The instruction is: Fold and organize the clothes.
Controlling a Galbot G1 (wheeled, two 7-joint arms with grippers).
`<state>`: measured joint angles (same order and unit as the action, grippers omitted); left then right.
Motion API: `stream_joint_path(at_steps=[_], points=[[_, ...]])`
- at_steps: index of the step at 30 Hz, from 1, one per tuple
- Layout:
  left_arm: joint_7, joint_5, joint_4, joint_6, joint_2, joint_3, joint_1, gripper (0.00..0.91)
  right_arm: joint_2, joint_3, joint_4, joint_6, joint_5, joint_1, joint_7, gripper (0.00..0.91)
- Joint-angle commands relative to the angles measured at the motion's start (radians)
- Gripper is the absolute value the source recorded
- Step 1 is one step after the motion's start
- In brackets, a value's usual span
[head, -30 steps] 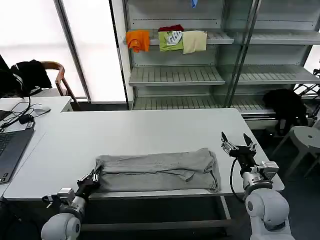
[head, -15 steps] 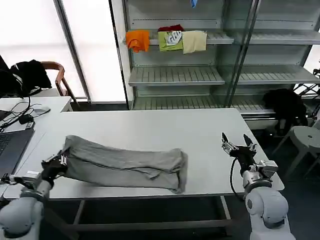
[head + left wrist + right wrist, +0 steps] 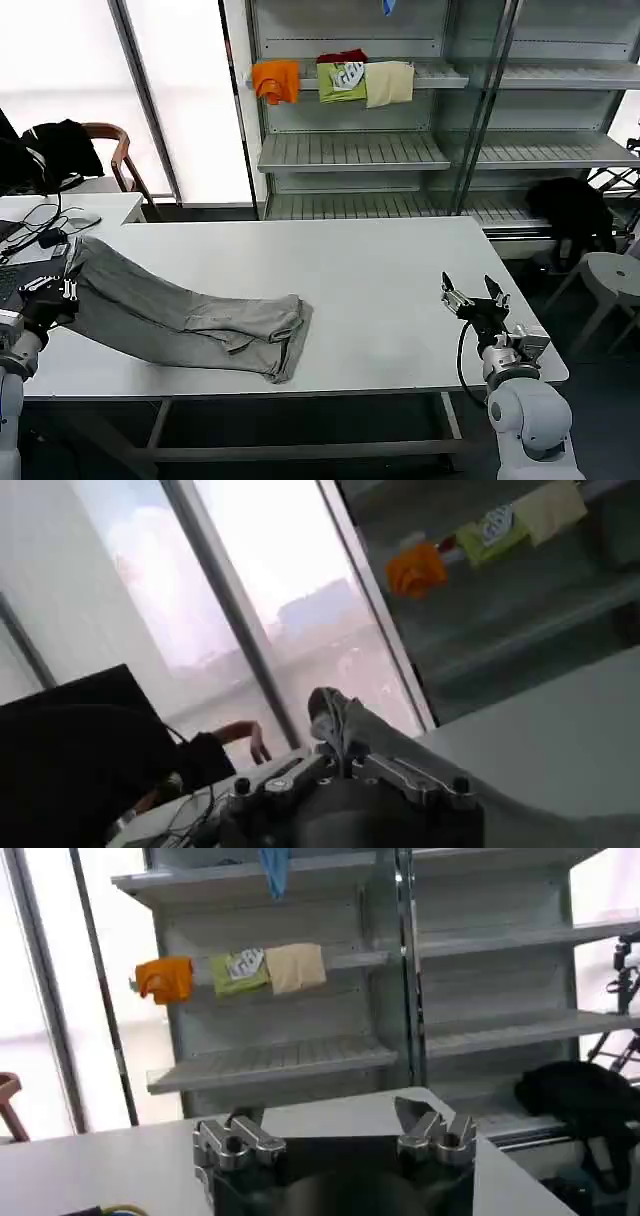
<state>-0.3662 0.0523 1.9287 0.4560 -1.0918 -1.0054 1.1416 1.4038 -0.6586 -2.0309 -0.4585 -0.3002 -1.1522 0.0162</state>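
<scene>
A light grey shirt (image 3: 190, 315), folded into a long strip, lies slanted across the left half of the white table (image 3: 380, 280). Its left end is lifted over the table's left edge, where my left gripper (image 3: 55, 290) is shut on it. In the left wrist view the grey cloth (image 3: 345, 720) rises pinched between the shut fingers of that gripper (image 3: 340, 755). The other end of the strip (image 3: 285, 345) rests near the front edge. My right gripper (image 3: 470, 292) hovers open at the table's right front with nothing between its fingers; it also shows in its own wrist view (image 3: 335, 1128).
A laptop (image 3: 12, 280) and cables sit on the side desk at left. Shelving (image 3: 350, 150) behind the table carries orange (image 3: 276, 80), green and cream garments. A black garment (image 3: 570, 215) and a stool (image 3: 610, 275) stand at the right.
My left gripper has dragged the shirt's end leftward and up, from the table's front to beyond its left edge. The whole strip slid left with it. The right gripper stayed still.
</scene>
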Motion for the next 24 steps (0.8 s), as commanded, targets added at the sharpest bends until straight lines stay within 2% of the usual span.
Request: stream_joint_path(at_steps=[1, 6, 11, 24], points=[[0.023, 0.115, 0.202, 0.069, -0.099, 0.067, 0.021, 0.010, -0.001, -0.001, -0.004, 0.000, 0.002, -0.010, 0.000, 0.907], [0.094, 0.098, 0.310, 0.120, -0.177, 0.275, 0.040, 0.010, 0.002, -0.002, -0.017, 0.002, 0.007, -0.027, -0.002, 0.907], [0.158, 0.015, 0.284, 0.121, -0.226, 0.449, 0.041, 0.010, 0.009, -0.003, -0.018, 0.005, 0.011, -0.039, -0.004, 0.907], [0.253, 0.020, 0.066, 0.122, -0.297, 0.640, -0.005, 0.020, 0.006, -0.008, -0.013, 0.010, 0.022, -0.054, -0.008, 0.907]])
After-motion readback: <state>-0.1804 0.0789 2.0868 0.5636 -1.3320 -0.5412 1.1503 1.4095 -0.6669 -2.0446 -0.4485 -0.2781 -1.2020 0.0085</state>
